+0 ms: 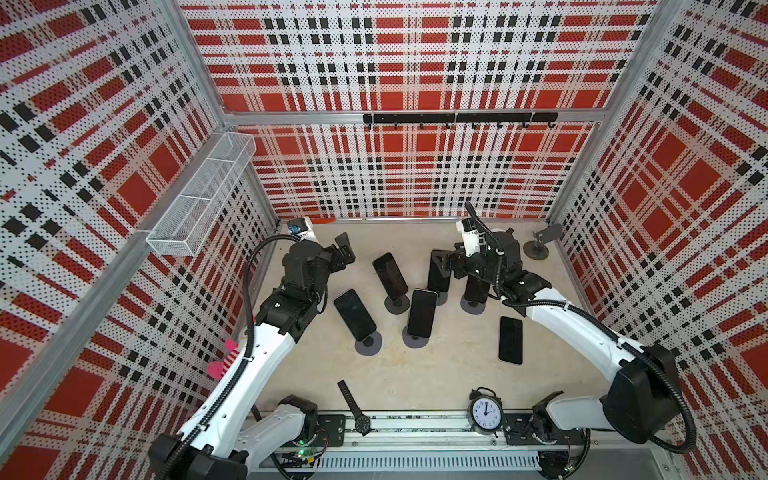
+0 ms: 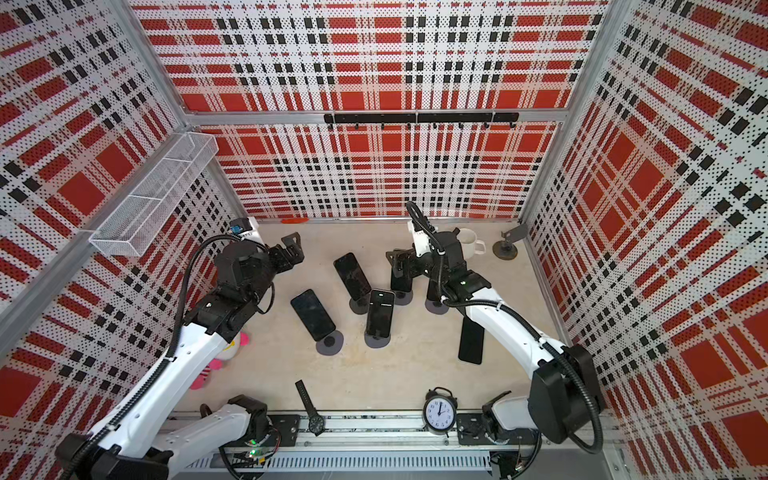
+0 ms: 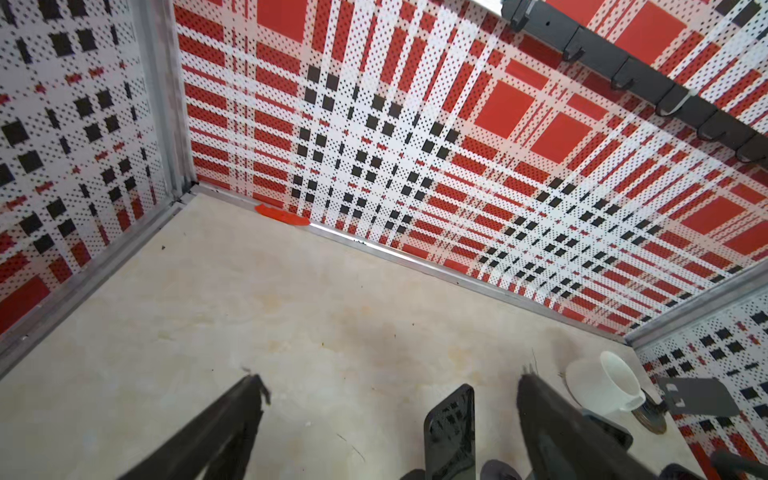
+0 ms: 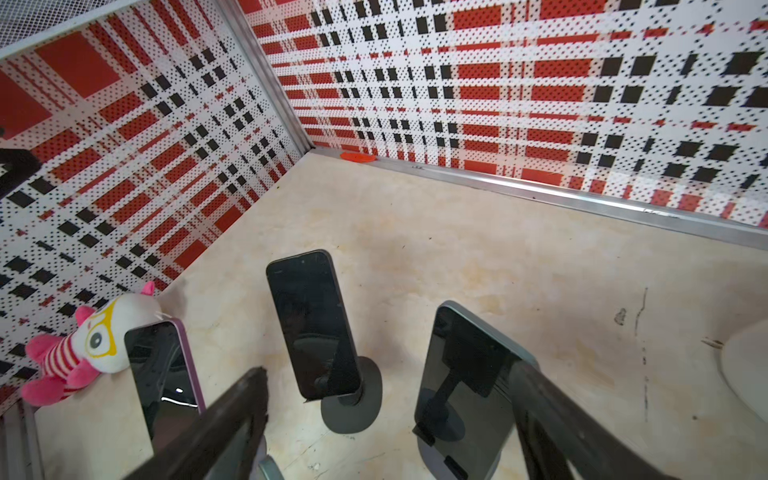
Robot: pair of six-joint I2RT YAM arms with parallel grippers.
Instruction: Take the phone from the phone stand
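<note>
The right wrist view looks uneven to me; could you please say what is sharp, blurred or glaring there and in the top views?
Right wrist view: the fingers of the right hand are soft in the foreground, the middle phone is sharp, the purple-edged phone carries a small glint. Both top views: wide-angle bending of the walls, even light.

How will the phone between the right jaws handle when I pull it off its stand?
The phone probably stays stiff but slippery: its glossy screen shows sharp reflections. The stand has a small round base, so it may tip or lift along.
</note>
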